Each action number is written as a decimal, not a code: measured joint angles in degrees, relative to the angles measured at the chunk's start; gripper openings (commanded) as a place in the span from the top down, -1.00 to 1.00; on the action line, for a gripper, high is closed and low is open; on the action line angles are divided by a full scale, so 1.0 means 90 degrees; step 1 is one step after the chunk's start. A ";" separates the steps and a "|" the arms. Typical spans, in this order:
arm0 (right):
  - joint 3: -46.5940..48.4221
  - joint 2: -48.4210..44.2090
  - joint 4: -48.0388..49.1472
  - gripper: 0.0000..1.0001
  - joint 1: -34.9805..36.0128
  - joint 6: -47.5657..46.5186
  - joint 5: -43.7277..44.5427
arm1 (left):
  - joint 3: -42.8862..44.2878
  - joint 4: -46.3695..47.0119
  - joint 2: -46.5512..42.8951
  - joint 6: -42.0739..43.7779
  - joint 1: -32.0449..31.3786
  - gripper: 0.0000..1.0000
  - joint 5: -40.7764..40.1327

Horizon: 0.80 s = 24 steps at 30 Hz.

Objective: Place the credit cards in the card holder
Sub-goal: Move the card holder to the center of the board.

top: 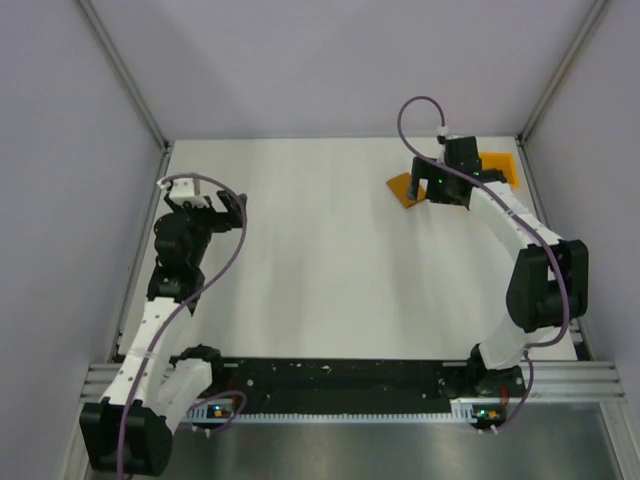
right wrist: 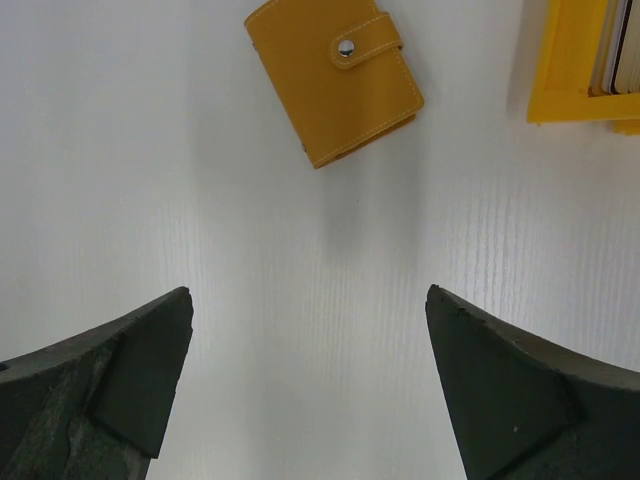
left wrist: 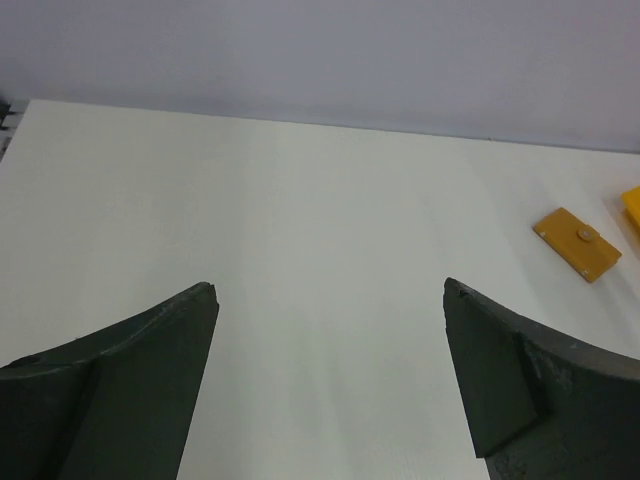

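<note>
The card holder (right wrist: 335, 80) is a small orange wallet, closed with its snap tab fastened, lying flat on the white table; it also shows in the top view (top: 403, 189) and the left wrist view (left wrist: 577, 243). Thin card edges (right wrist: 614, 50), tan and grey, stand in a yellow tray (right wrist: 565, 75) to its right; I cannot tell the cards apart. My right gripper (right wrist: 310, 320) is open and empty, hovering just short of the wallet (top: 438, 190). My left gripper (left wrist: 330, 330) is open and empty over bare table at the far left (top: 205, 202).
The yellow tray (top: 500, 166) sits at the far right corner, partly hidden by the right wrist; its edge shows in the left wrist view (left wrist: 632, 208). Grey walls and metal rails (top: 135, 85) enclose the white table (top: 320, 270).
</note>
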 measured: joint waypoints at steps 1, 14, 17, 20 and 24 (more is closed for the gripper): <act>0.0034 0.0032 -0.0007 -0.97 0.0000 -0.0015 0.0027 | 0.0000 -0.0005 -0.0012 -0.0022 0.0000 -0.96 -0.0090; 0.0816 0.0690 -0.0063 -0.93 -0.0119 -0.0163 0.0170 | 0.0002 -0.0721 -0.0010 -0.1059 0.0002 -0.96 -0.1921; 0.1069 0.0996 -0.0075 -0.80 -0.0221 -0.0168 0.0129 | 0.0005 -0.0831 0.0010 -0.1010 0.0002 -0.96 -0.1744; 0.1404 0.1423 -0.0100 -0.70 -0.0294 -0.0211 0.0073 | 0.0017 -0.0942 0.0061 -0.0933 0.0002 -0.96 -0.1433; 0.1979 0.2076 -0.0226 -0.68 -0.0308 -0.0211 -0.0078 | 0.0017 -0.0945 0.0138 -0.0913 0.0000 -0.96 -0.0981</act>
